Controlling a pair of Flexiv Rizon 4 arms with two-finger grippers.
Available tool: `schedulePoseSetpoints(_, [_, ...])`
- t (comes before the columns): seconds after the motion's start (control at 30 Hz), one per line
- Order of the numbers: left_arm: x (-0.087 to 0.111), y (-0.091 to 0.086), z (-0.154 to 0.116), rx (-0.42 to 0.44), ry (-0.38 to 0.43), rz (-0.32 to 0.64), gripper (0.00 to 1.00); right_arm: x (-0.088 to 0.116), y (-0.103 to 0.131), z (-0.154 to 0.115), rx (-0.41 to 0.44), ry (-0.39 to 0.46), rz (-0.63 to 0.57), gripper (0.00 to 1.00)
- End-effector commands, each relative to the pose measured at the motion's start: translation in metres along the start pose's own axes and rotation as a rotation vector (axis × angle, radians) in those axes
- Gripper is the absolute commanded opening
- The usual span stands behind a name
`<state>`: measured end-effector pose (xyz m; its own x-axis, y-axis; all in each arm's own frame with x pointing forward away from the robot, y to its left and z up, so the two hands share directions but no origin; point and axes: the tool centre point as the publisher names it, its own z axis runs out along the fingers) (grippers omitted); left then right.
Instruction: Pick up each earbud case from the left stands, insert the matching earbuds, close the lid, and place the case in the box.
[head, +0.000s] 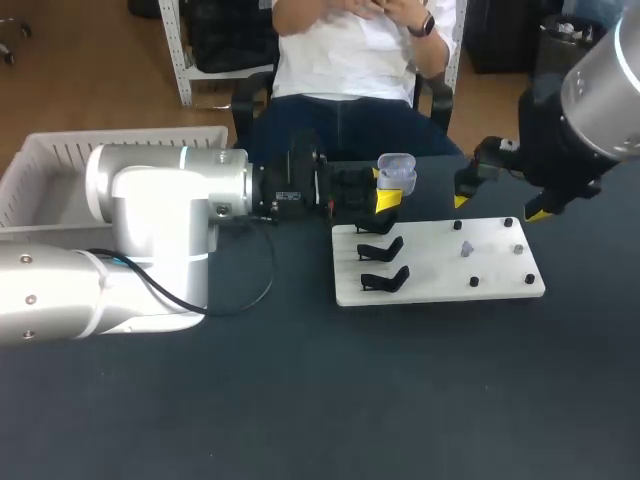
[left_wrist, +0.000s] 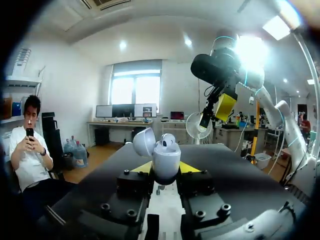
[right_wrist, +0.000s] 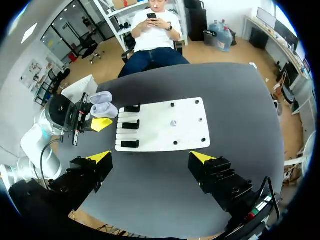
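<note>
In the head view, the left arm comes in from the left edge and ends at centre frame. The left gripper (head: 384, 189) is clamped on a pale lavender, rounded earbud case (head: 397, 173) whose lid stands open. In the left wrist view, the yellow tips press against the case (left_wrist: 165, 156) from both sides. One white earbud (left_wrist: 169, 143) sits in its body, and the lid is tipped back.

Right of centre on the dark table (head: 300, 400) lies a flat white board (head: 440, 285). Three black stands (head: 381, 250) line its left side and small black pegs (head: 474, 282) dot its right part. A small pale earbud (head: 466, 249) lies among the pegs.

The right gripper (head: 497, 207) hangs at upper right, above the board's far edge. Its fingers are spread wide with nothing between them. The right wrist view shows it high over the table.

A white slatted plastic box (head: 35, 165) sits at upper left, behind the left arm.
</note>
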<state>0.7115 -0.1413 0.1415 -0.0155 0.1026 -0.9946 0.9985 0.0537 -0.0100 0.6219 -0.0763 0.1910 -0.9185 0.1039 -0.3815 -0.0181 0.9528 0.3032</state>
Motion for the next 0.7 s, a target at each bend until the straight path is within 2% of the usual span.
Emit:
schedulePoseSetpoints(0.03, [0.001,-0.001,0.0,-0.004,-0.004,0.002,0.0,-0.002,-0.007,0.022,-0.009,-0.024,0.013,1.0])
schedulePoseSetpoints(0.37, [0.001,-0.001,0.0,-0.004,-0.004,0.002,0.0,-0.011,-0.01,0.055,0.01,0.018,-0.002,1.0])
schedulePoseSetpoints(0.4, [0.001,-0.001,0.0,-0.004,-0.004,0.002,0.0,-0.012,-0.011,0.058,0.025,0.009,0.005,1.0])
schedulePoseSetpoints(0.47, [0.001,-0.001,0.0,-0.004,-0.004,0.002,0.0,-0.015,-0.011,0.061,-0.005,0.013,0.022,1.0])
schedulePoseSetpoints(0.7, [0.001,-0.001,0.0,-0.004,-0.004,0.002,0.0,-0.022,-0.008,0.073,0.018,0.034,-0.021,1.0])
